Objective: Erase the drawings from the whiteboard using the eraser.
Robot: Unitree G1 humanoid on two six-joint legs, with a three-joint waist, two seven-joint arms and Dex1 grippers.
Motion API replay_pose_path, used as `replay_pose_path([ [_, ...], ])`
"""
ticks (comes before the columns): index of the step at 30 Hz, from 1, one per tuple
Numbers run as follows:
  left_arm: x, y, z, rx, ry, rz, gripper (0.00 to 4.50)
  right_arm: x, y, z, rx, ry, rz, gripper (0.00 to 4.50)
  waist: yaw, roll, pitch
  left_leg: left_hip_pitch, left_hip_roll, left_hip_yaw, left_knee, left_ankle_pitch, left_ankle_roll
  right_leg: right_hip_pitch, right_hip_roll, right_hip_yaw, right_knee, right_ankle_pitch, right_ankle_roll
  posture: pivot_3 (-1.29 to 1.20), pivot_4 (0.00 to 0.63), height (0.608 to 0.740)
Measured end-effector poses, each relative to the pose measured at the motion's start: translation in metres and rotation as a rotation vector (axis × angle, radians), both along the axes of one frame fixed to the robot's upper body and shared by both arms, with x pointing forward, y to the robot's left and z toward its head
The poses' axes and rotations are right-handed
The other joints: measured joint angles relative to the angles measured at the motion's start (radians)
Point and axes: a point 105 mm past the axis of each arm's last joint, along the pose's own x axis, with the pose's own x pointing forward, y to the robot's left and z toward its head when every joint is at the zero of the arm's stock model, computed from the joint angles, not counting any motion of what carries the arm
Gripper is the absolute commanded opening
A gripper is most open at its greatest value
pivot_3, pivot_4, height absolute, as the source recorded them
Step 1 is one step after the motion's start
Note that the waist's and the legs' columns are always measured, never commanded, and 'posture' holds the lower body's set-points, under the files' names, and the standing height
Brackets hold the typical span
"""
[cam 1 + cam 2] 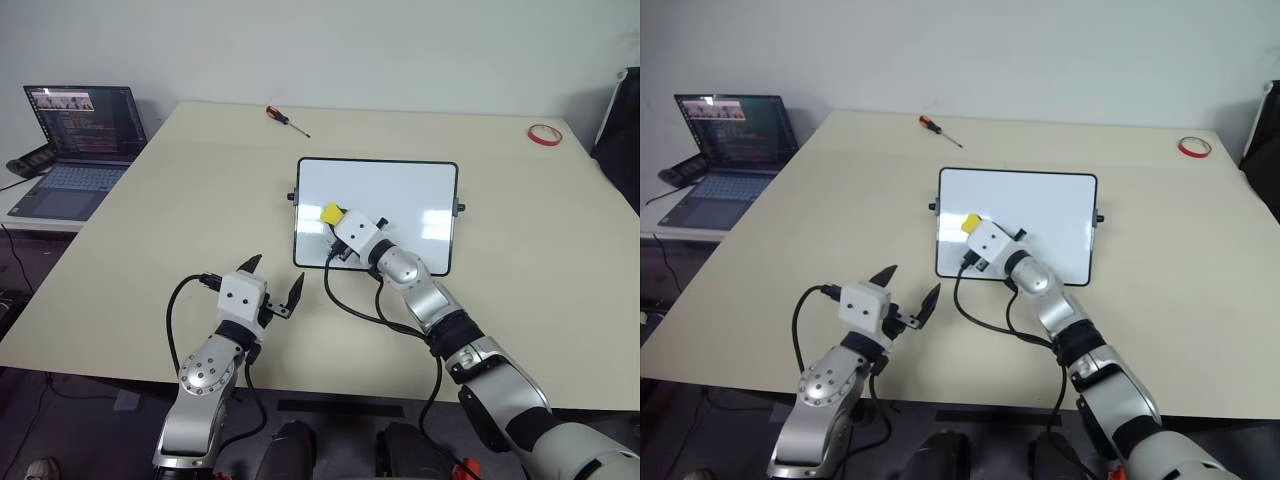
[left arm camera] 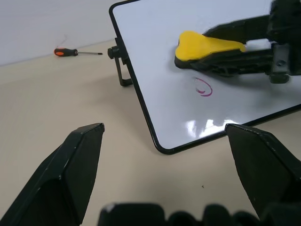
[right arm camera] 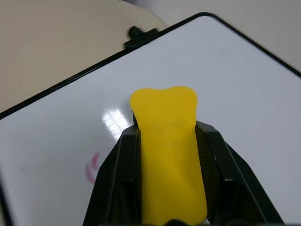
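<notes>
Head view: the right end effector (image 1: pixel 335 222) clamps the eraser (image 1: pixel 330 212) over the whiteboard (image 1: pixel 400 190). Left wrist view: a pink looped mark (image 2: pixel 203 87) lies beside it; press flat, sweep across. Left end effector (image 1: pixel 270 283) fingers apart above the counter (image 1: pixel 180 200).

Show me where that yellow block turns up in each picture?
Left eye view: eraser on the whiteboard's left half.
Right eye view: eraser, same spot.
Left wrist view: eraser upper right, above a pink drawing.
Right wrist view: eraser centre, clamped.
Shared landmark: the whiteboard's black frame.
</notes>
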Motion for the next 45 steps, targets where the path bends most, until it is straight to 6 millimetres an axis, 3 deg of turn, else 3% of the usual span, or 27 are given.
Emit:
replay_pose_path([
  [5, 0.004, -0.002, 0.003, -0.001, -0.009, -0.007, 4.50, -0.024, 0.006, -0.028, -0.093, 0.095, 0.127, 1.20, -0.008, 0.001, -0.001, 0.009, 0.001, 0.001, -0.002, 0.000, 0.000, 0.005, 0.000, 0.001, 0.000, -0.001, 0.000, 0.00, 0.150, 0.740],
  [11, 0.004, -0.002, 0.001, -0.001, -0.003, -0.008, 4.50, -0.017, 0.003, -0.026, -0.084, 0.087, 0.077, 1.20, -0.006, 0.001, -0.001, 0.010, 0.002, 0.000, -0.002, 0.000, 0.000, 0.005, -0.001, 0.002, 0.000, -0.002, 0.002, 0.00, 0.150, 0.740],
  [19, 0.004, -0.006, 0.000, -0.002, 0.000, -0.021, 4.50, 0.018, -0.018, 0.018, 0.045, -0.073, -0.146, 1.20, 0.005, 0.001, 0.000, 0.009, 0.000, -0.001, -0.001, 0.001, 0.000, 0.004, -0.003, 0.001, -0.001, -0.001, 0.001, 0.00, 0.150, 0.740],
  [26, 0.008, -0.014, 0.003, 0.003, -0.006, -0.067, 4.50, 0.010, -0.036, 0.024, 0.156, -0.063, -0.183, 1.20, 0.008, 0.001, 0.000, -0.001, 0.000, -0.001, -0.002, 0.001, 0.000, 0.000, -0.003, -0.001, -0.001, -0.001, 0.000, 0.00, 0.150, 0.740],
  [31, 0.019, -0.041, 0.032, 0.004, -0.078, -0.242, 4.50, -0.018, -0.068, 0.029, 0.247, 0.015, -0.204, 1.20, 0.010, 0.001, 0.001, -0.014, -0.001, 0.000, -0.002, 0.001, 0.000, -0.015, -0.003, 0.000, 0.000, 0.000, 0.000, 0.00, 0.150, 0.740],
  [38, 0.024, -0.094, 0.078, -0.014, -0.142, -0.633, 4.50, -0.062, -0.133, 0.086, 0.289, -0.086, -0.393, 1.20, 0.003, 0.001, 0.003, -0.017, -0.001, 0.001, -0.002, 0.001, 0.000, -0.017, 0.000, -0.001, -0.001, -0.001, 0.001, 0.00, 0.150, 0.740],
  [41, 0.020, -0.114, 0.082, 0.003, -0.116, -0.819, 4.50, -0.077, -0.160, 0.089, 0.291, -0.051, -0.522, 1.20, -0.005, 0.001, 0.003, -0.016, -0.001, 0.002, -0.002, 0.001, 0.000, -0.017, 0.001, -0.001, -0.001, -0.001, 0.001, 0.00, 0.150, 0.740],
  [45, 0.014, -0.137, 0.066, 0.045, -0.031, -1.058, 4.50, -0.089, -0.198, 0.078, 0.290, 0.048, -0.718, 1.20, -0.008, 0.001, 0.003, -0.015, 0.000, 0.004, -0.002, 0.001, 0.000, -0.017, 0.002, -0.001, -0.001, -0.001, 0.001, 0.00, 0.150, 0.740],
])
